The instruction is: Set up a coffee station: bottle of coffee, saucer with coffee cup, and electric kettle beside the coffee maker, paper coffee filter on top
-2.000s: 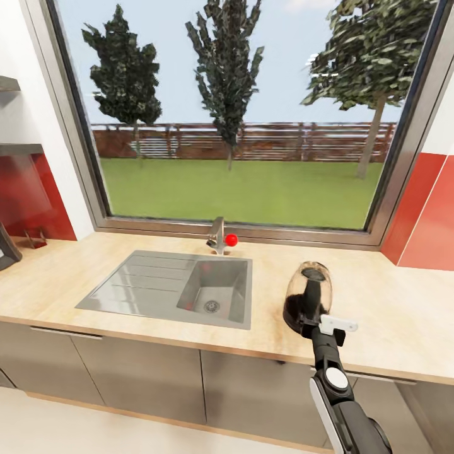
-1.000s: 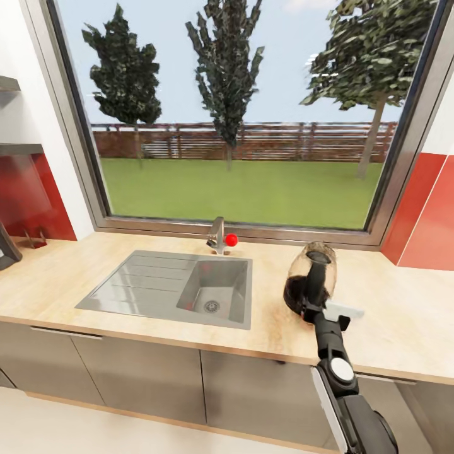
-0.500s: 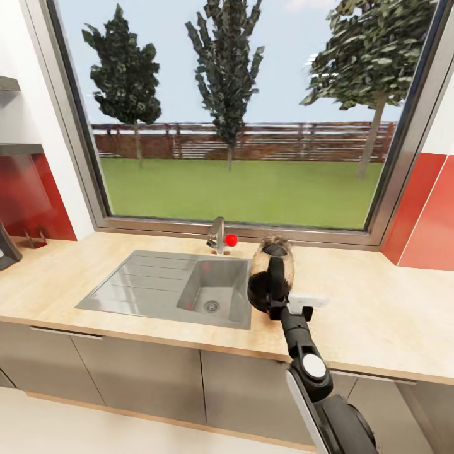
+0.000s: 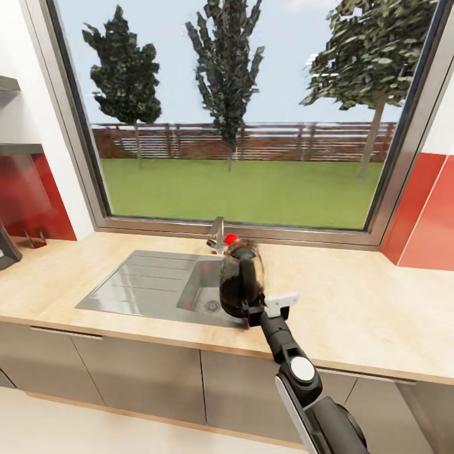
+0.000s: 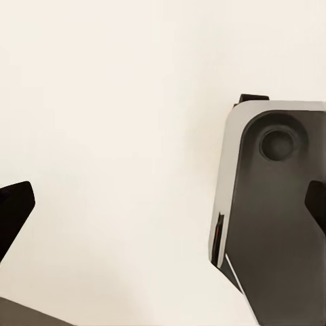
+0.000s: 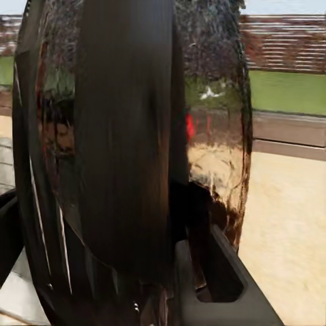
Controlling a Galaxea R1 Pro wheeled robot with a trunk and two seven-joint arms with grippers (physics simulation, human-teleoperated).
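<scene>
your right claw [image 4: 243, 309] grips the electric kettle [image 4: 239, 280] above the sink [image 4: 151, 284]; left claw [image 5: 163, 204] is spread, over pale floor [image 5: 115, 122].

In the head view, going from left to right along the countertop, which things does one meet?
Dark appliance at the left edge → sink → faucet → electric kettle held by the right gripper → red wall panel.

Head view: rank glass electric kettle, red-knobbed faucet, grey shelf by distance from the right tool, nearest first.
1. Glass electric kettle, held in the right tool, over the sink's right edge.
2. Red-knobbed faucet, just behind the kettle, by the window.
3. Grey shelf, far left wall.
</scene>
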